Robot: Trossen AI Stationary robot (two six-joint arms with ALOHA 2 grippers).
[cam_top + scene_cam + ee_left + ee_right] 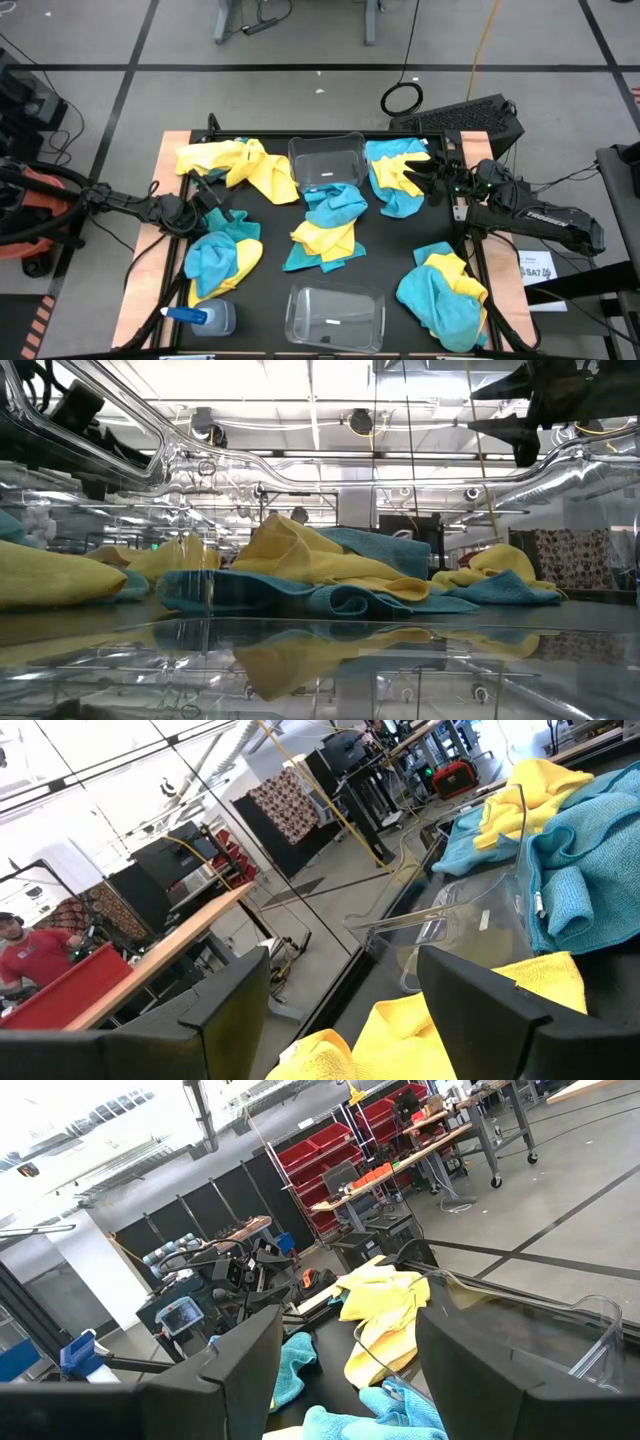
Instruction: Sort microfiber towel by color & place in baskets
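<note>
Left hand (208, 193) released, fingers (490, 995) spread wide and gripping nothing, hovering well above the tabletop (385, 255) with the arm reaching in from the left edge, wrist angled toward the far side. Just beyond those fingers, a yellow cloth pile (240, 165) at the far-left corner; just beside the hand on the near side, a blue-and-yellow pile (222, 258). Near the front-left corner, a spray bottle (205, 317) standing upright.

Right hand (418, 172) also released, fingers (470, 1350) parted and empty, arm stretched in from the right edge and pointing left across the tabletop. Hanging over the edge of a blue-and-yellow pile (395, 170) at the far right. From the right wrist view, the yellow pile and the left arm visible across the way.

Between the two hands, the far basket (327, 160), clear plastic, set against the far edge with no cloth inside. Touching its near side, a middle heap (328, 225) of blue and yellow cloths. Near basket (335, 315) at the front edge, clear and holding nothing. To its right, one more mixed pile (445, 292) at the front-right corner.

In the left wrist view, a person in a red shirt (30, 958) well back in the room.
</note>
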